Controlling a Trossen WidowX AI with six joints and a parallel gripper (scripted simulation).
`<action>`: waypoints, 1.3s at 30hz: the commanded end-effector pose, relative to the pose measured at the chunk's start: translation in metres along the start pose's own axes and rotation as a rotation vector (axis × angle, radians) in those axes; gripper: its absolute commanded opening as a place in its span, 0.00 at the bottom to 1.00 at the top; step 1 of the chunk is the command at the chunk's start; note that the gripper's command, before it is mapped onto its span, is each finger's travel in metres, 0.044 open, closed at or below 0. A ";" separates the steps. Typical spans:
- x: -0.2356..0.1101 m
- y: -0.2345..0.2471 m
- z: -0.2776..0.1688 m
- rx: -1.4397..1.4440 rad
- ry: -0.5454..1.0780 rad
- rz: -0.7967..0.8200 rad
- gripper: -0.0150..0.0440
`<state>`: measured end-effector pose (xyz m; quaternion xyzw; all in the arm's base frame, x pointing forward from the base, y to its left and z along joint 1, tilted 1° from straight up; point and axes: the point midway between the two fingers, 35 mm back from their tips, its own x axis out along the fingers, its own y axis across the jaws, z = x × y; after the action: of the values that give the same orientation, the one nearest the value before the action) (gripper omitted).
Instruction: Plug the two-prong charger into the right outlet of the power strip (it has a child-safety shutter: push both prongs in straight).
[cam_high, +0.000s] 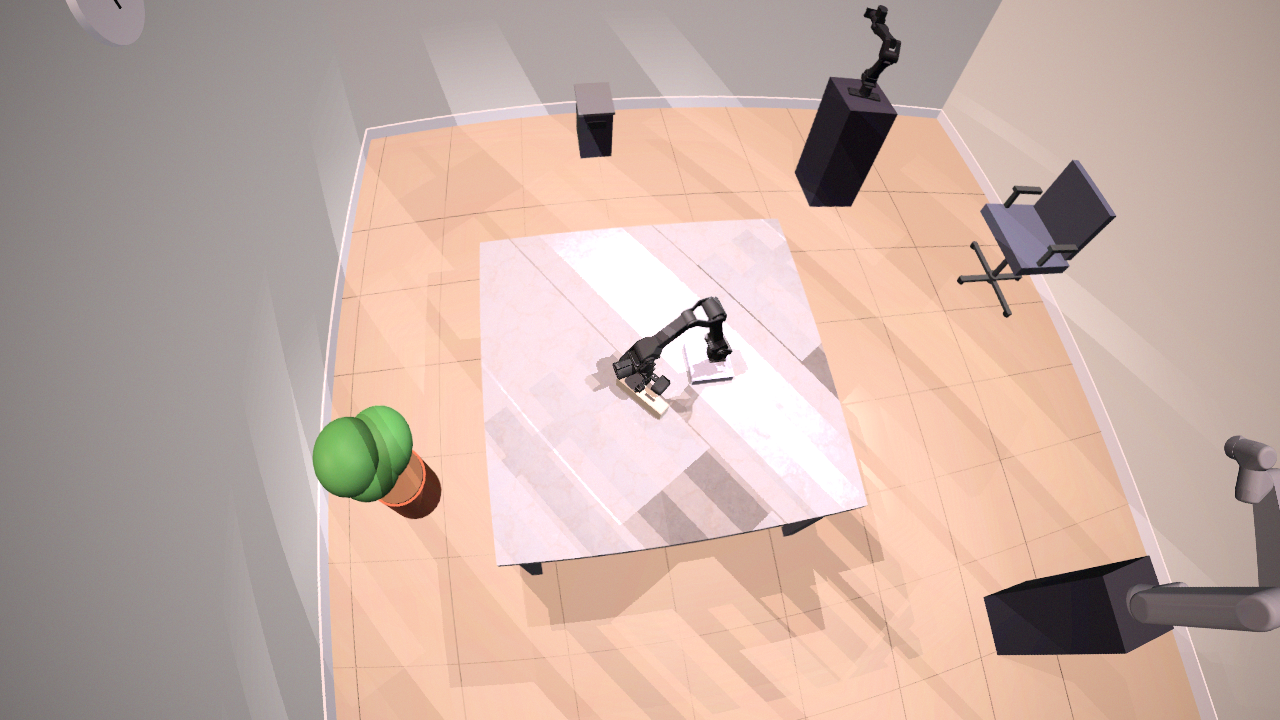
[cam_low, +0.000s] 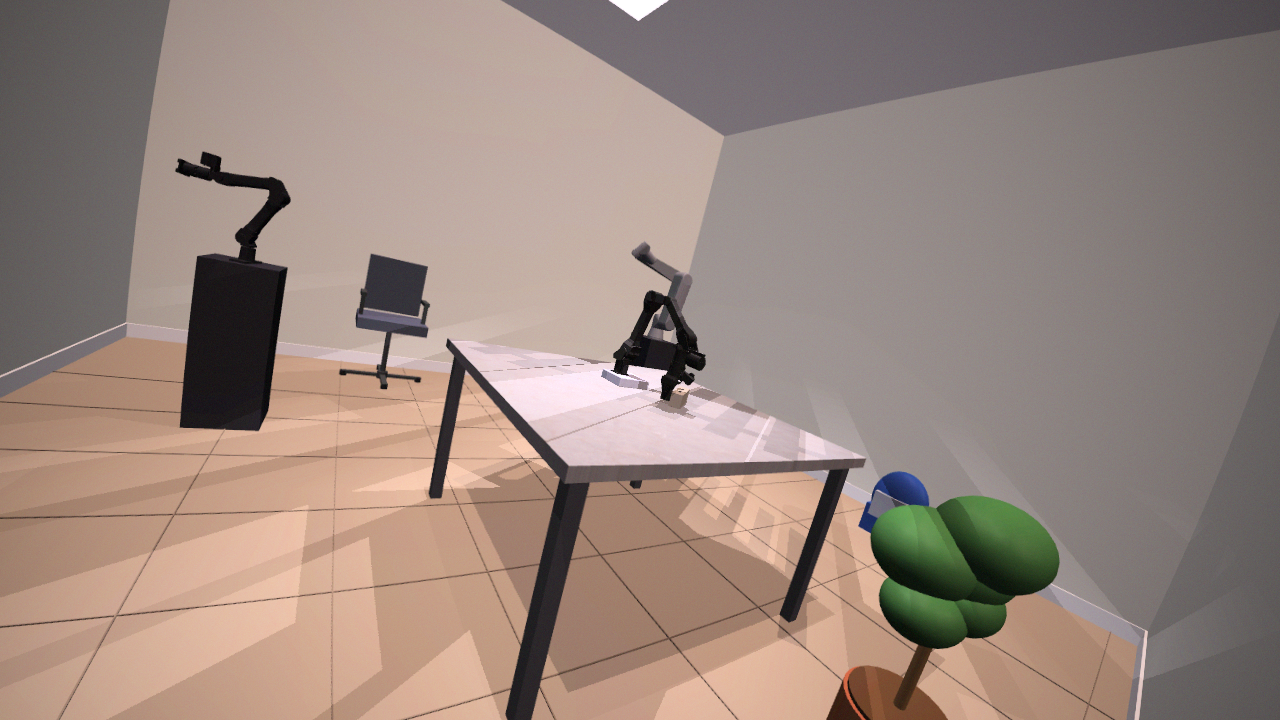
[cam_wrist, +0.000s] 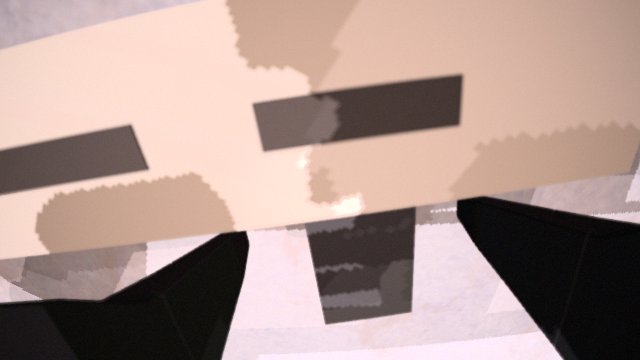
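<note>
A beige power strip (cam_wrist: 190, 90) (cam_high: 658, 405) (cam_low: 679, 401) lies on the marble table (cam_high: 554, 295) (cam_low: 626, 447), and two dark slots show on its face in the wrist view. The dark grey charger (cam_wrist: 360, 270) stands between my fingers, touching neither, and its far end meets the strip's near edge. I cannot tell how deep its prongs sit. My gripper (cam_wrist: 352, 220) (cam_high: 650, 385) (cam_low: 667, 390) is open wide and hangs low over the strip. The charger is too small to make out in the top and exterior views.
The arm's white base plate (cam_high: 711, 371) (cam_low: 623, 378) lies just right of the strip. Around the table stand a potted plant (cam_high: 362, 452), an office chair (cam_high: 1038, 228), two dark pedestals (cam_high: 841, 143) (cam_high: 1065, 613) with other arms, and a small cabinet (cam_high: 593, 120).
</note>
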<state>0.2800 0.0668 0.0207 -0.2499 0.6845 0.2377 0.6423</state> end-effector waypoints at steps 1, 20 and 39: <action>0.000 0.001 -0.002 -0.004 -0.009 0.001 1.00; 0.000 0.001 -0.008 -0.005 -0.025 -0.001 1.00; 0.002 -0.001 -0.030 -0.006 -0.024 -0.001 1.00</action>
<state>0.2622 0.0501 0.0199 -0.2485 0.6783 0.2408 0.6482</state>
